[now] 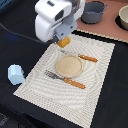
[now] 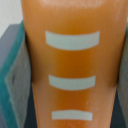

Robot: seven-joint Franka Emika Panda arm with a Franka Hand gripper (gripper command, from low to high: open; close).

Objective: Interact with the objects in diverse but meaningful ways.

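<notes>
Above the striped placemat's (image 1: 75,85) twelve o'clock edge, the hand (image 1: 63,42) is grasping the golden-brown scored bread loaf (image 2: 72,65) between its pads, seemingly carrying it, and next probably needing a gentle lowering onto the plate (image 1: 68,65).

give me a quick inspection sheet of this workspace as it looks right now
surface: woven placemat on a dark table
job's things: bread loaf in the gripper; pale blue block off the mat at the exterior view's left
clutter: round plate, fork, knife, grey pot, bowl
grippers: gripper shut on the loaf, pads against its sides
cables: dark cable behind the arm
surroundings: blue object at the exterior view's top left corner
</notes>
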